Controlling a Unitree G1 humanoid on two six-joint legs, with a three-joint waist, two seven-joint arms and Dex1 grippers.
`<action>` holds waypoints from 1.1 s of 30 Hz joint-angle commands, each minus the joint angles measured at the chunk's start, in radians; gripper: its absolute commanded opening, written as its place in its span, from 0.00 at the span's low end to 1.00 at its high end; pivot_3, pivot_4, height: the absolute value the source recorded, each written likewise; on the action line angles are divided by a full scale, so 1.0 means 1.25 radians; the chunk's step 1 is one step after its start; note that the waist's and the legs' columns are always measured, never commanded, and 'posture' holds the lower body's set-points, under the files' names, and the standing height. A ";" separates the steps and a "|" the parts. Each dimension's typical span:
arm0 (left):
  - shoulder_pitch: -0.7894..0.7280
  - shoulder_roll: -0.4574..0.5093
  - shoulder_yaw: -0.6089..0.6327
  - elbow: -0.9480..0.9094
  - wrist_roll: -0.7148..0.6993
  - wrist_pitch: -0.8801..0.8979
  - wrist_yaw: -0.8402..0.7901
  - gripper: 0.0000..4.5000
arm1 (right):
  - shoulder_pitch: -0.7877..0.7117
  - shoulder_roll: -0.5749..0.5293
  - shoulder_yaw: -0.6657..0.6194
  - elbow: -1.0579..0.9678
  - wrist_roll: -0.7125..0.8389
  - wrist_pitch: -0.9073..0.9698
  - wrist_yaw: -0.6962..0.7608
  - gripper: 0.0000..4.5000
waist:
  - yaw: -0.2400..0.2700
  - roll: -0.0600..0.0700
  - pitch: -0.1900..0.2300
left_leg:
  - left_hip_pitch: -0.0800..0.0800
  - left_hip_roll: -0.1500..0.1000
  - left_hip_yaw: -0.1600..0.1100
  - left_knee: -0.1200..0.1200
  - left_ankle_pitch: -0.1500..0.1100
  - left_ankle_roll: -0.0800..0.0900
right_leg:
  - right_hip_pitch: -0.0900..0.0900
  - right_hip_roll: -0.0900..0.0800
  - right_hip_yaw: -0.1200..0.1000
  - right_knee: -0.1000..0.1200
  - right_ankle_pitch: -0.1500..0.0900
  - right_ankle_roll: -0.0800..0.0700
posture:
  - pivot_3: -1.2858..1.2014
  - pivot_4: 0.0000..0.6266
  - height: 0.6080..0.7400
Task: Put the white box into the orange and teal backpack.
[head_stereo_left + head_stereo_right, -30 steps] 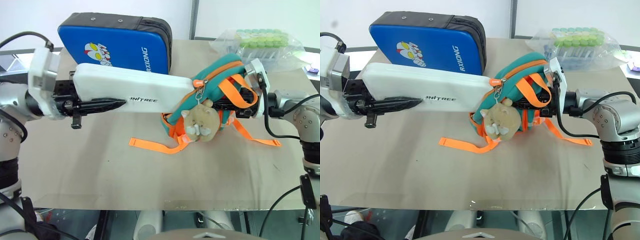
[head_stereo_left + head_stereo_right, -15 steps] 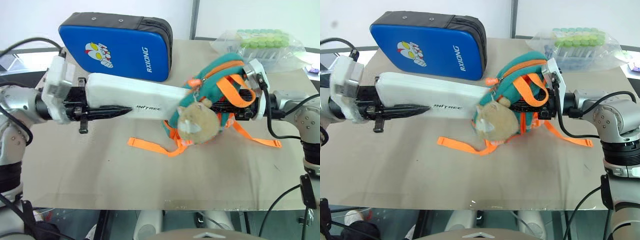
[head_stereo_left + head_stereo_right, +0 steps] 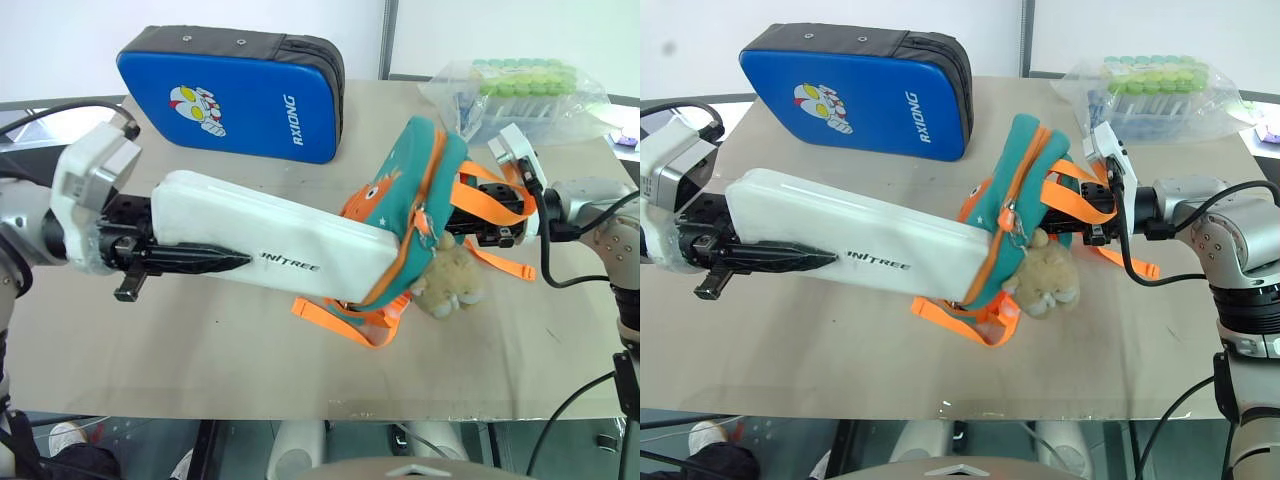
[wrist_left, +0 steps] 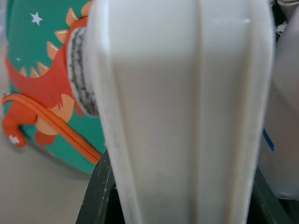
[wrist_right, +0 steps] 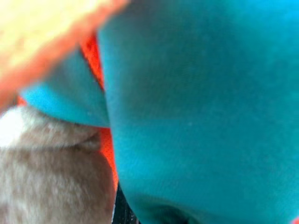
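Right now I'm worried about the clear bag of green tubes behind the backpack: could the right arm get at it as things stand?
Probably not: the right tool is shut on the backpack, so it would have to let go before reaching the bag of tubes behind it.

Bright, even light; soft shadows under the box [image 3: 270,245] and backpack [image 3: 410,215]. Head views sharp. Right wrist view badly blurred, left wrist view soft.

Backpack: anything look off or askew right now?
Yes. The backpack is tipped up on edge, lifted off the table, with the white box still outside its opening. One orange strap trails loose underneath and the plush charm dangles below.
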 commanded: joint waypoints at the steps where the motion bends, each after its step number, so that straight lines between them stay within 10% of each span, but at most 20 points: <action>1: 0.012 0.007 0.033 -0.050 -0.061 0.027 -0.016 0.24 | -0.009 -0.010 -0.013 -0.008 0.003 0.003 -0.004 0.01 | 0.000 0.000 0.000 | 0.000 0.000 0.000 0.000 0.000 0.000 | 0.000 0.000 0.000 0.000 0.000 0.000 | 0.52 0.24 1.00; 23: -0.057 -0.119 -0.046 0.010 0.286 -0.172 0.396 0.24 | 0.044 -0.025 -0.116 -0.147 0.134 0.164 -0.126 0.01 | 0.006 -0.001 -0.001 | 0.002 0.000 -0.001 0.004 0.000 0.000 | 0.003 0.000 0.000 0.003 0.000 0.000 | 0.52 0.24 1.00; 33: 0.012 -0.118 0.001 -0.073 0.075 -0.150 0.178 0.24 | 0.050 -0.007 -0.136 -0.186 0.216 0.201 -0.235 0.01 | 0.002 -0.001 -0.001 | 0.001 0.000 -0.001 0.004 0.000 0.000 | 0.003 0.000 0.000 0.002 0.000 0.000 | 0.52 0.24 1.00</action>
